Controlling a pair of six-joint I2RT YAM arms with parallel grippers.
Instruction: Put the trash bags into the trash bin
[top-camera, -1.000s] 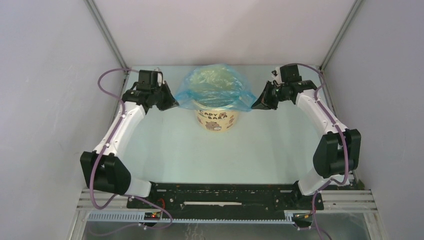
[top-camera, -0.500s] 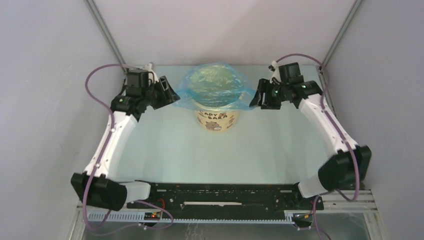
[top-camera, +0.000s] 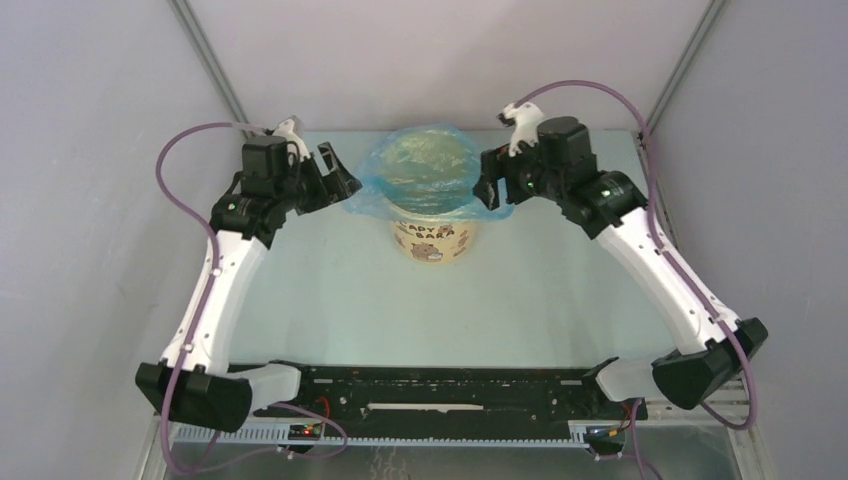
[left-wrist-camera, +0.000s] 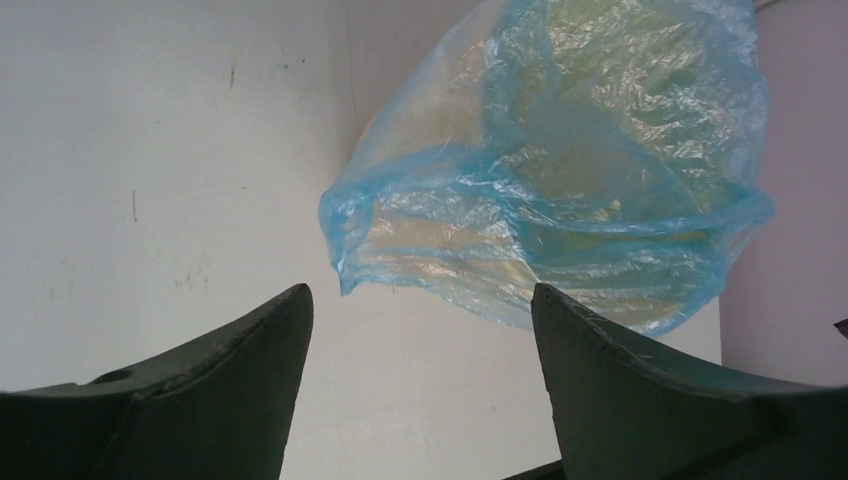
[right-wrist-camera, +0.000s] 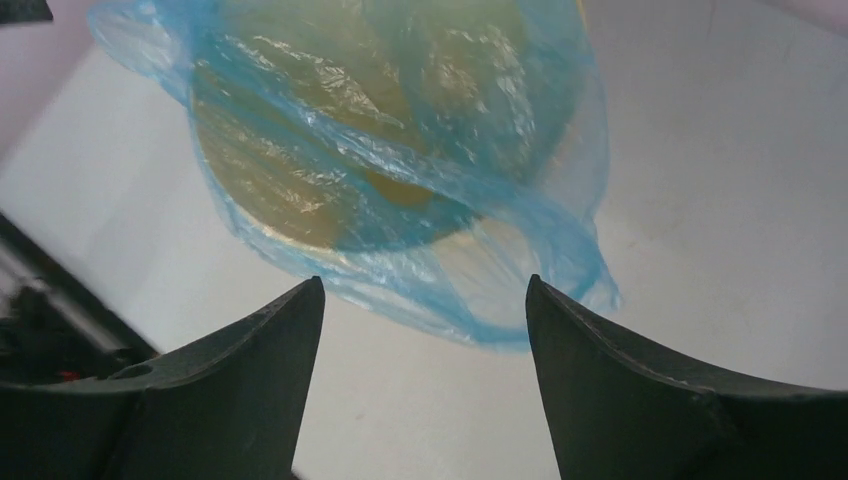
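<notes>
A thin light-blue trash bag lies draped over the mouth of the pale-yellow trash bin at the back middle of the table, its edges hanging over the rim on both sides. My left gripper hovers just left of the bag's left flap, open and empty. In the left wrist view the bag lies beyond the gripper, apart from both fingers. My right gripper is open at the bag's right edge. In the right wrist view the bag hangs just past the empty gripper.
Grey enclosure walls close in on both sides and the back, with metal corner posts. Purple cables loop above each wrist. A black base rail runs along the near table edge.
Both grippers have gone from shut on the bag's side edges to open and let it go. The bag's flaps have dropped towards the bin. Both wrists have lifted.
</notes>
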